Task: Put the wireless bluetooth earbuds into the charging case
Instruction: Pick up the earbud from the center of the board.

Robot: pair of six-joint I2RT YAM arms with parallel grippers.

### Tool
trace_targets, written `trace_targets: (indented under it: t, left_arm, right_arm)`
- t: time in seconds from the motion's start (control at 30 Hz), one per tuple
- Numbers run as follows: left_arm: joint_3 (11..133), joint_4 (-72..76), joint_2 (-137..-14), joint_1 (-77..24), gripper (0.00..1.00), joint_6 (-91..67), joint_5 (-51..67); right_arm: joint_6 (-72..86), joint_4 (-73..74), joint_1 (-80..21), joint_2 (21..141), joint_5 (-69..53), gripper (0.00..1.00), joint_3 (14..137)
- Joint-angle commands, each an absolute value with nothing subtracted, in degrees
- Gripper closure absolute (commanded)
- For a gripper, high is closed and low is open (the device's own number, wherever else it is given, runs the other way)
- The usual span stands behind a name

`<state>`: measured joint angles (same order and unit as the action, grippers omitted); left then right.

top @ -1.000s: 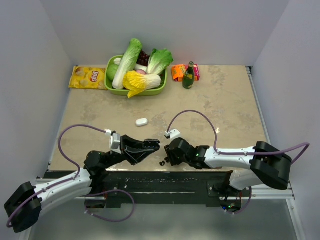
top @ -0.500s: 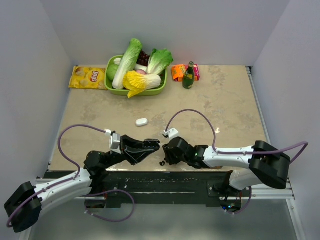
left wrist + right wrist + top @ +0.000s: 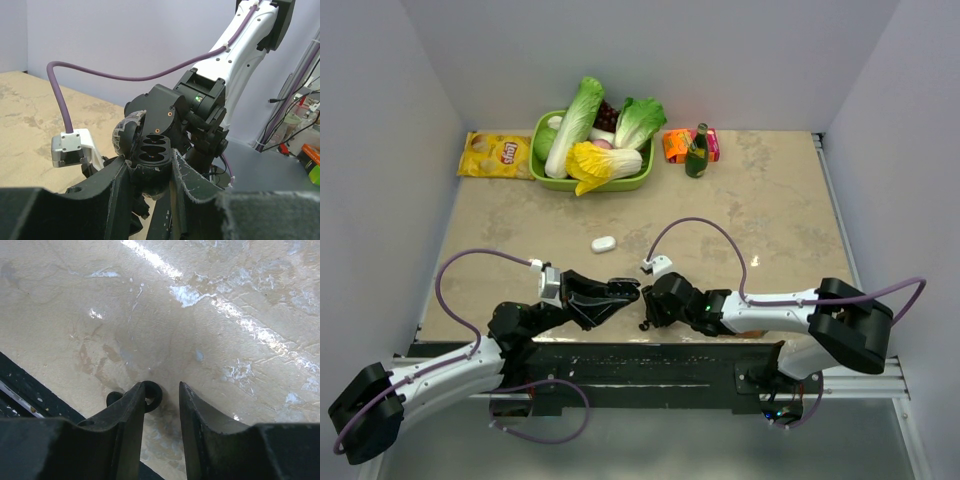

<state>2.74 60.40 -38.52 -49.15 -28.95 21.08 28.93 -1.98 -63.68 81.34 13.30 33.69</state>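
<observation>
Pale lilac walls (image 3: 650, 60) close in a beige, marbled bench (image 3: 770, 220). Along its far edge sit a green basket (image 3: 638, 181) heaped with leafy vegetables, a yellow chip bag (image 3: 495, 155), a small green bottle (image 3: 697, 152) and an orange packet (image 3: 676, 146). A white case (image 3: 603, 243) lies alone on the open middle of the bench, well apart from both arms.

The two black earbuds (image 3: 645, 325) rest on the bench at its near edge, directly under the right end effector (image 3: 648, 312), which points down at them. In the right wrist view its fingers stand spread (image 3: 161, 386) with bare bench between them. One of the black earbuds (image 3: 151, 396) lies just at the tip of the finger on the picture's left, touching or nearly touching it, rather than in the gap. The other lies a little further out on that side.

The left end effector (image 3: 625, 290) hovers close beside the right one. Its fingers (image 3: 149, 160) are closed on a dark rounded object that looks like the black charging case (image 3: 150, 177), though its shape is hard to make out.
</observation>
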Motion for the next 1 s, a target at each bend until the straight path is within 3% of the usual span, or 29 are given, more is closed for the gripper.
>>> trace_targets:
  t: [0.0,0.2,0.57,0.83,0.97]
  left_arm:
    - [-7.21,64.6,-38.41,-48.87,1.0,-29.27,21.71]
    - [-7.21,64.78,-38.5,-48.87,1.0,-29.36,21.88]
    - [-7.38,64.78,-38.23,-48.87,1.0,-29.53,22.15]
    - [-7.38,64.69,-38.06,-48.95,1.0,-29.62,22.15]
    - [-7.21,64.78,-38.23,-48.87,1.0,-29.62,22.24]
  right_arm:
    - [28.39,-1.41,-63.54,81.92,13.19,0.66,33.93]
    - [28.83,-2.2,-63.46,82.0,12.04,0.74,33.05]
    - [29.97,-2.72,-63.55,82.97,10.81,0.6,32.17]
    - [30.41,-3.08,-63.54,82.09,9.76,0.84,31.12]
    - [30.67,-3.08,-63.54,82.0,9.41,0.85,31.03]
